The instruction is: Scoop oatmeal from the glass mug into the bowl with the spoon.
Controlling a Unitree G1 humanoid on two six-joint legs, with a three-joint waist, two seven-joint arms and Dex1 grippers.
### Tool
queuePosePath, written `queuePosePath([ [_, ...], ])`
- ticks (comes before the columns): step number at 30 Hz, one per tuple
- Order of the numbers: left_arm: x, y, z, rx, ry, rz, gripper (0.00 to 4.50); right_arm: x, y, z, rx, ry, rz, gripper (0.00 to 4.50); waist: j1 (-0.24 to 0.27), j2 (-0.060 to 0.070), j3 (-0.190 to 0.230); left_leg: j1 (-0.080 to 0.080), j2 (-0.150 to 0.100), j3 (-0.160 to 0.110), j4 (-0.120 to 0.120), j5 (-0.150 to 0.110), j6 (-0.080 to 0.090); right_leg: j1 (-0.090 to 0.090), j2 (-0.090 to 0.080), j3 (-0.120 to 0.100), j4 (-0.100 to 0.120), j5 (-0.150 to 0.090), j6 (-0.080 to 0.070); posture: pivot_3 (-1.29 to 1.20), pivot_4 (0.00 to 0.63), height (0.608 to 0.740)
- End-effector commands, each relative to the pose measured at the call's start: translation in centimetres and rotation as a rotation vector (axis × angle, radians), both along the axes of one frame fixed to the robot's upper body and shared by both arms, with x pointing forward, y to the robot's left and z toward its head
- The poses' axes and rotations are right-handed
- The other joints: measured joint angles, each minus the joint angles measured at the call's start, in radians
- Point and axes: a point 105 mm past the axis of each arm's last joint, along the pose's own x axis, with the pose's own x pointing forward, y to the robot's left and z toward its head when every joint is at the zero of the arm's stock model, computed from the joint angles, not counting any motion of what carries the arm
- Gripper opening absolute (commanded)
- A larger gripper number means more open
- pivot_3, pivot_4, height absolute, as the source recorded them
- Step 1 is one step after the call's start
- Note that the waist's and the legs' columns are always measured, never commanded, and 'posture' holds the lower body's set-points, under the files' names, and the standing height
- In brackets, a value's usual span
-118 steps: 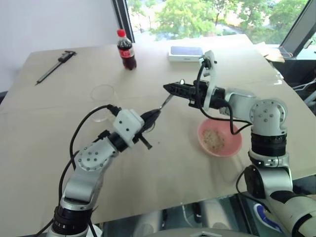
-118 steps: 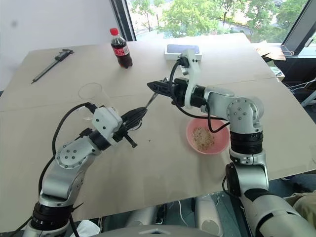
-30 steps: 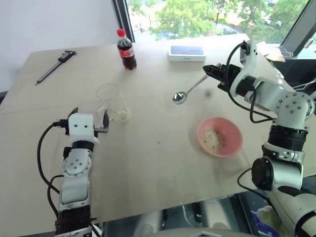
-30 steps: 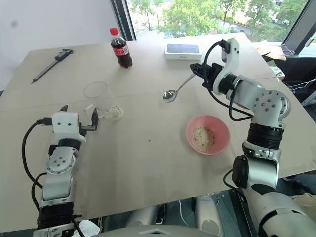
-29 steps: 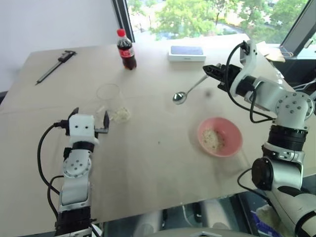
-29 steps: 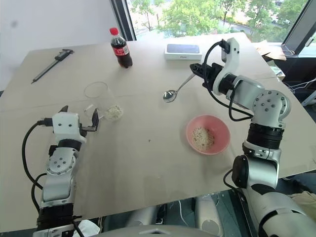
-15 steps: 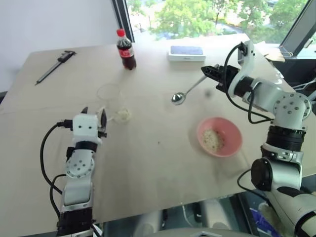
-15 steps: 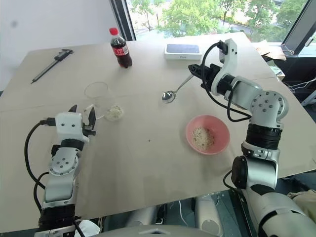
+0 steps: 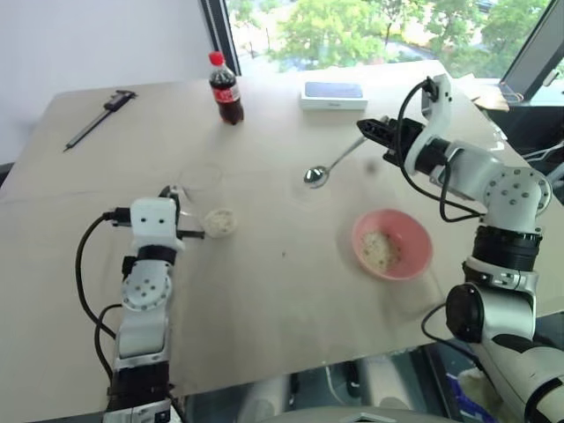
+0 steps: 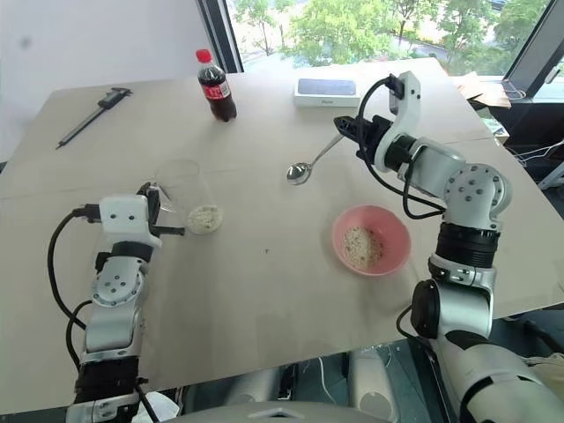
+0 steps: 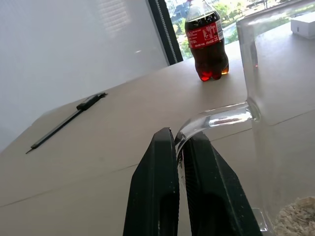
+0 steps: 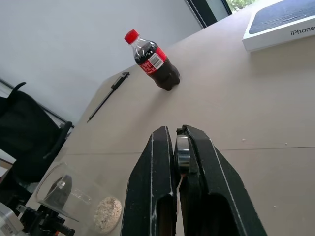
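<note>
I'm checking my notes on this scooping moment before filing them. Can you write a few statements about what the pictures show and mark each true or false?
1. The left gripper is shut on the glass mug by its handle. True.
2. The right gripper holds the spoon by its handle. True.
3. The bowl is empty. False: it has oatmeal in it.
4. The spoon's scoop sits inside the glass mug. False: it hangs in the air between mug and bowl.
5. The cola bottle lies on its side. False: it stands upright.
</note>
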Motion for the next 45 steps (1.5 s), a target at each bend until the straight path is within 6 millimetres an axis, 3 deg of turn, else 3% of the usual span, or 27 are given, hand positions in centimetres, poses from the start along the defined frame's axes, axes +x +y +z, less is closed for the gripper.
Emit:
queuePosePath([
  [1, 1.0, -1.7, 1.5, 0.046, -0.049, -0.094, 0.03, -0.9, 1.4, 4.3, 0.034, -0.155, 0.039, 0.00, -0.001, 0.000, 0.000, 0.000, 0.000, 0.000, 0.000, 0.000, 0.000, 0.000, 0.000, 0.000, 0.000, 0.000, 0.000, 0.00, 0.150, 0.740],
  [6, 3.1, -4.1, 2.5, 0.117, -0.067, -0.223, 0.03, -2.1, 3.9, 7.5, 0.072, -0.252, 0.135, 0.00, -0.002, 0.000, 0.000, 0.000, 0.000, 0.000, 0.000, 0.001, -0.001, 0.000, 0.001, 0.000, 0.000, 0.000, 0.000, 0.00, 0.150, 0.740],
  [10, 4.7, -5.8, 3.0, 0.173, -0.077, -0.317, 0.03, -2.5, 5.3, 7.9, 0.044, -0.295, 0.181, 0.00, -0.002, 0.000, 0.000, -0.001, 0.000, 0.000, 0.000, 0.001, -0.002, 0.000, 0.001, -0.001, 0.000, 0.000, 0.000, 0.00, 0.150, 0.740],
  [15, 6.3, -8.1, 3.8, 0.227, -0.095, -0.450, 0.03, -2.4, 6.1, 5.5, -0.109, -0.326, 0.202, 0.00, 0.000, 0.000, 0.000, -0.003, -0.001, 0.000, 0.000, 0.001, -0.002, -0.001, 0.001, -0.002, 0.001, 0.000, 0.000, 0.00, 0.150, 0.740],
  [20, 7.2, -10.3, 4.2, 0.267, -0.101, -0.572, 0.03, -2.4, 6.3, 4.3, -0.197, -0.352, 0.216, 0.00, -0.004, 0.000, 0.000, -0.012, -0.002, 0.000, 0.002, 0.001, -0.002, -0.010, 0.000, -0.004, 0.001, 0.000, 0.001, 0.00, 0.150, 0.740],
  [26, 7.9, -12.4, 4.7, 0.323, -0.106, -0.668, 0.03, -1.8, 6.8, 1.0, -0.448, -0.447, 0.217, 0.00, -0.006, 0.000, 0.000, -0.014, -0.003, 0.002, 0.002, 0.002, -0.002, -0.014, -0.001, -0.005, 0.002, 0.000, 0.001, 0.00, 0.150, 0.740],
  [37, 8.0, -14.1, 4.9, 0.339, -0.116, -0.737, 0.03, -1.4, 7.2, -0.5, -0.486, -0.457, 0.226, 0.00, -0.006, 0.000, 0.000, -0.014, -0.003, 0.002, 0.004, 0.002, -0.003, -0.015, -0.001, -0.005, 0.002, 0.000, 0.000, 0.00, 0.150, 0.740],
  [45, 8.1, -14.1, 4.9, 0.337, -0.118, -0.733, 0.03, -2.8, 7.3, -2.5, -0.361, -0.188, 0.314, 0.00, -0.005, 0.000, 0.000, -0.014, -0.003, 0.002, 0.004, 0.002, -0.003, -0.015, -0.001, -0.005, 0.004, 0.000, 0.000, 0.00, 0.150, 0.740],
])
